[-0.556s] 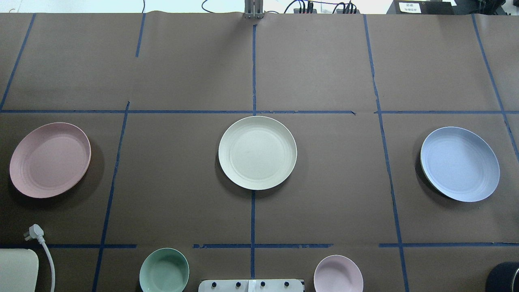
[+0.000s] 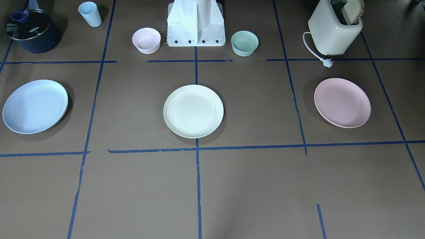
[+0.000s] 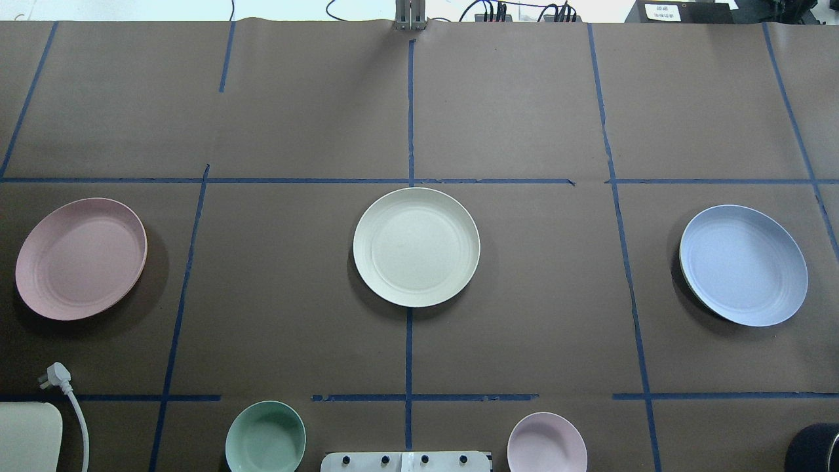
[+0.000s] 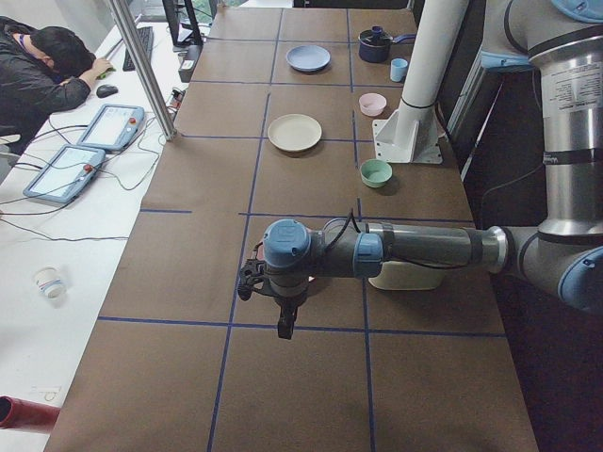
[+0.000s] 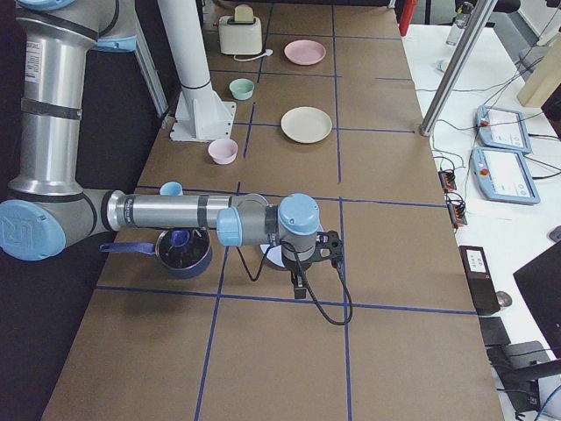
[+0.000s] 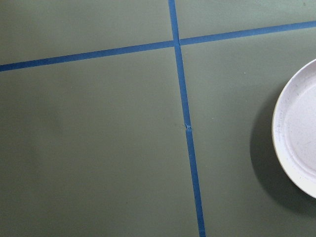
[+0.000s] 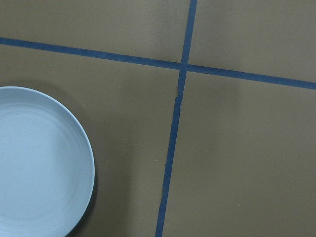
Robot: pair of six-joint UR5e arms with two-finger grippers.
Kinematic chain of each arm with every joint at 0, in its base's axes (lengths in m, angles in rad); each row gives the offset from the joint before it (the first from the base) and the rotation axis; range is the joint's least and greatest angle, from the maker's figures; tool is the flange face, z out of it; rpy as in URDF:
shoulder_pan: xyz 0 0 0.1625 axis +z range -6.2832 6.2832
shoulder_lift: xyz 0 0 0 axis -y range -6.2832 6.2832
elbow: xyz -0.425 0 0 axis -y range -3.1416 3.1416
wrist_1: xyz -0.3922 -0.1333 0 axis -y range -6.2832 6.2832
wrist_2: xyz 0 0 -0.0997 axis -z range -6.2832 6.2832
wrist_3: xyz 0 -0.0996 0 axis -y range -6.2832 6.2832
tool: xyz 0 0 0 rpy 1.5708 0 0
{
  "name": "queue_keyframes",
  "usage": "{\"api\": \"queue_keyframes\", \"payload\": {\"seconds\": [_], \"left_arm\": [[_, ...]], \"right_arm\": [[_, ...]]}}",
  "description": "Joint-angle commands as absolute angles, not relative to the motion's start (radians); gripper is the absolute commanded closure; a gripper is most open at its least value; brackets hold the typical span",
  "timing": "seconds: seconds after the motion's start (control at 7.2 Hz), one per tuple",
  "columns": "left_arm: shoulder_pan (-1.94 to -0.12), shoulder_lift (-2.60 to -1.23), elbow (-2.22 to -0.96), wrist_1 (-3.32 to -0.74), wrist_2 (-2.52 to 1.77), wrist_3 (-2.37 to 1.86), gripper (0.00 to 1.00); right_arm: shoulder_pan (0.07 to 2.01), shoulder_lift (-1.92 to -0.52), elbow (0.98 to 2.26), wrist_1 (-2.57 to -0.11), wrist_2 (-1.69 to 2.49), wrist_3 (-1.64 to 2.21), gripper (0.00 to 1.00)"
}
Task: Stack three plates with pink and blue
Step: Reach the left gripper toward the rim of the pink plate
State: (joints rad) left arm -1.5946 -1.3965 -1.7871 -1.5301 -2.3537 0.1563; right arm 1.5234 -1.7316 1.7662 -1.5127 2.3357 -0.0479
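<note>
Three plates lie apart in a row on the brown table: the pale pink plate at the left, the cream-white plate in the middle, the light blue plate at the right. My left gripper shows only in the exterior left view, hanging over the table near the pink plate, whose edge shows in the left wrist view. My right gripper shows only in the exterior right view, above the blue plate. I cannot tell whether either gripper is open or shut.
A mint-green bowl and a small pink bowl flank the robot base. A toaster with its plug stands on the left side. A dark pot and a blue cup stand on the right side.
</note>
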Motion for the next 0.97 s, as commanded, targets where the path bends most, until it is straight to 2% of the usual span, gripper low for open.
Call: {"api": "queue_keyframes", "payload": {"seconds": [0.0,0.28,0.42,0.83], "left_arm": [[-1.594,-1.460,-1.766,-1.642,-2.355,0.152,0.00],[-1.580,-1.468,-1.750,-1.680,-2.396,0.158,0.00],[-1.495,-1.448,-1.743,-1.756,-2.405,0.108,0.00],[-1.248,-1.436,-1.584,-2.193,-2.306,-0.460,0.00]], "right_arm": [[1.516,-1.726,1.788,-1.502,2.338,-0.049,0.00],[1.485,-1.727,1.781,-1.440,2.339,-0.043,0.00],[1.456,-1.729,1.781,-1.439,2.336,-0.014,0.00],[1.414,-1.741,1.779,-1.368,2.336,0.077,0.00]]}}
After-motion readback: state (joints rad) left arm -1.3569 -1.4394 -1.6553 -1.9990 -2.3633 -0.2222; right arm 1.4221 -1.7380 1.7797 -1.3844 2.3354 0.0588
